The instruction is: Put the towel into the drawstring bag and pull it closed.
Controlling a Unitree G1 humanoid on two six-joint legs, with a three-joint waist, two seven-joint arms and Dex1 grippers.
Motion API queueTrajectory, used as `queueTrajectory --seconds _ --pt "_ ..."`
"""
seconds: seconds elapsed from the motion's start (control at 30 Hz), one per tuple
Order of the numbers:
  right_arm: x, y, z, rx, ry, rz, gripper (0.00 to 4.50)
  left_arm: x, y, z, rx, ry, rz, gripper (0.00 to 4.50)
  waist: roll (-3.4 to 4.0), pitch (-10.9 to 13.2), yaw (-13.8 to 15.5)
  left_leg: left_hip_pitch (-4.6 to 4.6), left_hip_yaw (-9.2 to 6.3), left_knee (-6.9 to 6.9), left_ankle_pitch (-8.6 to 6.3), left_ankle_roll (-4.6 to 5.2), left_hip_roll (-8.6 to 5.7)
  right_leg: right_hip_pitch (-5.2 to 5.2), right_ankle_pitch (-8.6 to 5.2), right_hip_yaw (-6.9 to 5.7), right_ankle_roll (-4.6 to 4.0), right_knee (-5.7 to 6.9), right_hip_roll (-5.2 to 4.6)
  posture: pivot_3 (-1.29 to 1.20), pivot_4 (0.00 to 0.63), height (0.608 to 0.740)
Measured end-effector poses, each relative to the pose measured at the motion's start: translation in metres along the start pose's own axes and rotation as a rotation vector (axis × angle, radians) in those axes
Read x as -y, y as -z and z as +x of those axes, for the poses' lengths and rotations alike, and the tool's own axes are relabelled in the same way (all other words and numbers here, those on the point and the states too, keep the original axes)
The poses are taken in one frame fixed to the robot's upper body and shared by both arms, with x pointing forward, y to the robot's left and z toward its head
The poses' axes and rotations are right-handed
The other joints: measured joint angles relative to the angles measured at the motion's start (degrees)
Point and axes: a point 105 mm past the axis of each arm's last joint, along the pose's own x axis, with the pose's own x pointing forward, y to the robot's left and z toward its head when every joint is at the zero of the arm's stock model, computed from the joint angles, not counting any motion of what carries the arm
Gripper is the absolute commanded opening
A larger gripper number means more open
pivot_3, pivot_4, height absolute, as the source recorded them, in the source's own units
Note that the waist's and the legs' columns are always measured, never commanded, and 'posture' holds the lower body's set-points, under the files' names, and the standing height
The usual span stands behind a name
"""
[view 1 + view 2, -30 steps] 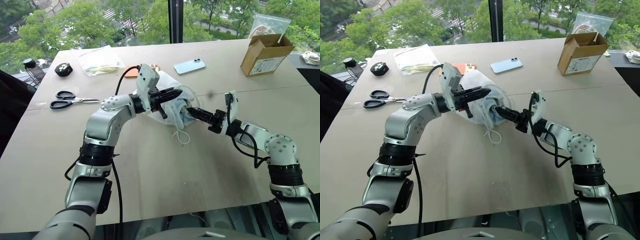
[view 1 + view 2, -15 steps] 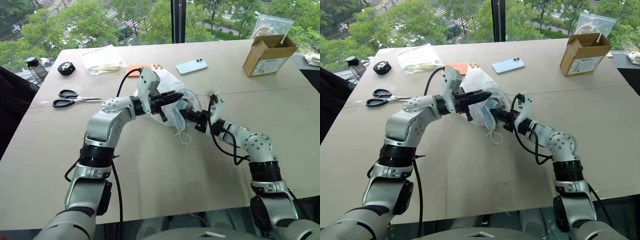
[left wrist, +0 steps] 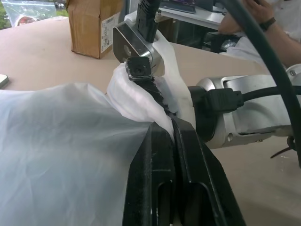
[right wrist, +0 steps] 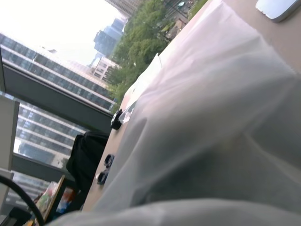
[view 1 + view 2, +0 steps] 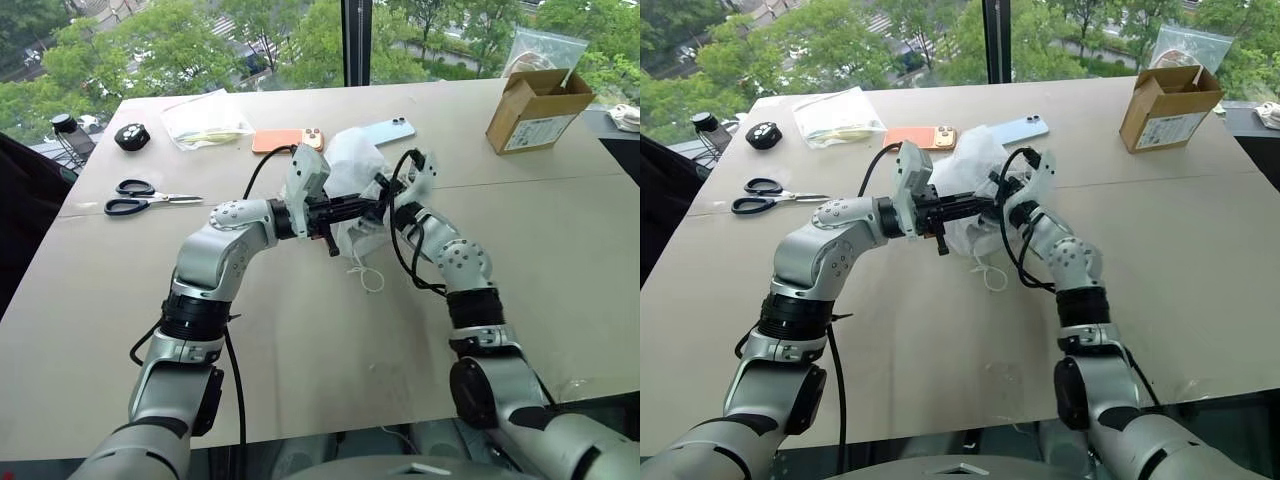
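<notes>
The white drawstring bag [image 5: 345, 160] is bunched up in the middle of the table, lifted between both grippers. My left gripper [image 5: 370, 206] reaches in level from the left and is shut on a fold of the bag's fabric [image 3: 141, 106]. My right gripper [image 5: 385, 186] comes from the right and is pushed into the bag, shut, with white fabric draped over it; its black finger [image 3: 157, 94] shows beside my left fingers. I cannot tell whether it grips anything. A loop of white cord [image 5: 368, 275] hangs down onto the table. The towel is hidden.
Scissors [image 5: 140, 197] lie at the left. A clear zip bag with yellowish contents [image 5: 205, 122] and a black round object [image 5: 128, 137] are far left. An orange phone [image 5: 285, 138] and a blue phone [image 5: 400, 125] lie behind the bag. A cardboard box [image 5: 535, 108] stands far right.
My right gripper has shut and pushed forward and to the left into the bag. The bag has bunched up and shifted away toward the phones. The left gripper has kept its hold.
</notes>
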Motion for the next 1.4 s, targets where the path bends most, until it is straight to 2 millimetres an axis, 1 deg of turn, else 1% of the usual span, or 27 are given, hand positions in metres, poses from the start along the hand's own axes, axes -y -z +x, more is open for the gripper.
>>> queueTrajectory --seconds 0.07,0.1,0.17,0.27,0.3,0.37,0.4,0.43,0.47,0.53,0.63,0.7,0.8,0.93,0.97,1.07,1.17,1.23,1.3,1.4 --pt "0.003 0.002 -0.005 -0.009 0.001 -0.033 0.06 0.0 0.0 0.0 0.001 -0.004 0.004 0.0 0.0 0.0 0.05 0.0 -0.02 0.0 0.0 0.0 0.0 0.0 0.0 -0.02 0.0 0.0 0.01 0.0 0.15 0.74" --pt "0.005 0.006 -0.01 -0.03 -0.003 -0.047 0.63 -0.001 -0.001 0.0 0.002 -0.008 0.008 0.0 0.0 0.0 0.07 -0.01 -0.03 0.0 0.0 0.0 0.0 0.0 0.0 -0.03 0.0 -0.01 0.01 0.0 0.15 0.74" --pt "0.01 0.011 -0.023 -0.08 -0.012 -0.087 0.63 -0.003 0.0 0.0 0.0 -0.018 0.017 0.0 0.0 0.0 0.11 -0.01 -0.02 0.01 0.0 0.0 0.0 0.0 0.0 -0.02 0.0 -0.01 0.0 0.0 0.15 0.74" --pt "0.012 0.006 -0.046 -0.141 -0.041 -0.21 0.63 -0.009 -0.001 0.0 0.009 -0.054 0.029 0.0 0.0 0.0 0.27 -0.02 -0.03 0.03 0.0 0.0 -0.02 0.01 0.0 -0.03 0.0 -0.02 -0.01 0.0 0.15 0.74" --pt "0.012 0.003 -0.056 -0.166 -0.057 -0.263 0.9 -0.013 0.0 0.0 0.008 -0.071 0.032 0.0 0.0 0.0 0.37 -0.03 -0.04 0.03 0.0 0.01 -0.03 0.02 0.0 -0.06 0.0 -0.02 -0.02 0.0 0.15 0.74" --pt "0.011 -0.003 -0.075 -0.212 -0.087 -0.347 0.9 -0.019 0.002 -0.002 0.007 -0.101 0.031 0.0 0.0 -0.01 0.33 -0.03 -0.03 0.04 0.0 0.01 -0.03 0.02 0.0 -0.05 0.0 -0.03 -0.02 0.0 0.15 0.74" --pt "0.01 -0.005 -0.085 -0.24 -0.113 -0.385 0.9 -0.02 0.002 -0.001 0.008 -0.106 0.031 0.0 0.0 0.0 0.33 -0.04 -0.03 0.03 0.0 0.01 -0.03 0.02 0.0 -0.06 0.0 -0.03 -0.03 0.0 0.15 0.74" --pt "0.005 -0.006 -0.102 -0.287 -0.166 -0.435 0.9 -0.021 0.001 0.001 0.012 -0.108 0.036 0.0 0.0 0.0 0.38 -0.07 -0.05 0.03 -0.01 0.02 -0.03 0.02 0.0 -0.09 0.01 -0.08 -0.04 0.0 0.15 0.74" --pt "-0.001 -0.007 -0.111 -0.308 -0.207 -0.458 0.9 -0.021 0.001 0.0 0.011 -0.111 0.038 0.0 0.0 0.0 0.36 -0.06 -0.07 0.02 -0.01 0.02 -0.03 0.04 -0.01 -0.11 0.01 -0.1 -0.04 0.0 0.15 0.74" --pt "-0.016 -0.01 -0.128 -0.325 -0.297 -0.485 0.9 -0.021 -0.001 0.003 0.022 -0.105 0.043 0.0 -0.01 0.0 0.13 -0.04 -0.02 0.01 -0.01 0.03 -0.02 0.05 0.0 -0.07 0.01 -0.1 -0.05 0.0 0.15 0.74" --pt "-0.026 -0.015 -0.142 -0.325 -0.359 -0.477 0.9 -0.021 -0.003 0.005 0.028 -0.103 0.051 0.0 -0.02 0.0 0.36 -0.03 -0.05 0.02 -0.02 0.03 -0.01 0.1 0.0 -0.12 0.01 -0.11 -0.06 0.0 0.15 0.74" --pt "-0.025 -0.015 -0.144 -0.322 -0.356 -0.472 0.9 -0.021 -0.001 0.006 0.027 -0.102 0.047 0.0 -0.02 0.0 0.37 -0.01 -0.05 0.04 -0.02 0.03 -0.01 0.15 0.0 -0.12 0.01 -0.12 -0.07 0.0 0.15 0.74" --pt "-0.022 -0.01 -0.141 -0.324 -0.332 -0.482 0.9 -0.021 0.0 0.008 0.03 -0.099 0.046 0.0 -0.03 0.0 0.42 -0.01 -0.05 0.05 -0.01 0.03 -0.01 0.14 0.0 -0.13 0.01 -0.12 -0.07 0.0 0.15 0.74" --pt "-0.036 0.012 -0.129 -0.338 -0.397 -0.425 0.9 -0.019 -0.003 0.014 0.047 -0.094 0.049 0.0 -0.03 0.0 0.37 -0.02 -0.06 0.05 -0.01 0.02 -0.01 0.13 0.0 -0.13 0.01 -0.11 -0.08 0.0 0.15 0.74" --pt "-0.041 0.019 -0.124 -0.358 -0.419 -0.439 0.9 -0.018 -0.005 0.017 0.056 -0.088 0.05 0.0 -0.03 0.0 0.38 -0.03 -0.06 0.07 -0.01 0.02 -0.02 0.13 0.0 -0.13 0.01 -0.12 -0.08 0.0 0.15 0.74" --pt "-0.046 0.031 -0.116 -0.391 -0.448 -0.482 0.9 -0.016 -0.007 0.02 0.068 -0.081 0.049 0.0 -0.03 0.0 0.46 -0.03 -0.06 0.09 -0.01 0.02 -0.04 0.14 0.0 -0.15 0.01 -0.12 -0.08 0.0 0.15 0.74" --pt "-0.05 0.039 -0.114 -0.42 -0.49 -0.507 0.9 -0.015 -0.007 0.023 0.075 -0.075 0.045 0.0 -0.03 0.0 0.46 -0.03 -0.1 0.08 -0.01 0.02 -0.04 0.13 0.0 -0.19 0.01 -0.12 -0.08 0.0 0.15 0.74" --pt "-0.06 0.043 -0.113 -0.426 -0.554 -0.498 0.9 -0.014 -0.009 0.023 0.083 -0.075 0.046 0.0 -0.03 0.0 0.4 -0.04 -0.11 0.09 -0.01 0.02 -0.03 0.14 0.0 -0.19 0.01 -0.12 -0.08 0.0 0.15 0.74" --pt "-0.066 0.043 -0.112 -0.412 -0.585 -0.466 0.9 -0.015 -0.015 0.023 0.102 -0.079 0.065 0.0 -0.03 0.0 0.4 -0.04 -0.11 0.08 -0.01 0.02 -0.03 0.14 0.0 -0.19 0.01 -0.12 -0.08 0.0 0.15 0.74" --pt "-0.069 0.032 -0.111 -0.361 -0.6 -0.392 0.9 -0.017 -0.029 0.023 0.146 -0.1 0.096 0.0 -0.04 0.0 0.52 -0.04 -0.13 0.09 -0.01 0.02 -0.04 0.14 0.0 -0.2 0.01 -0.12 -0.08 0.0 0.15 0.74"
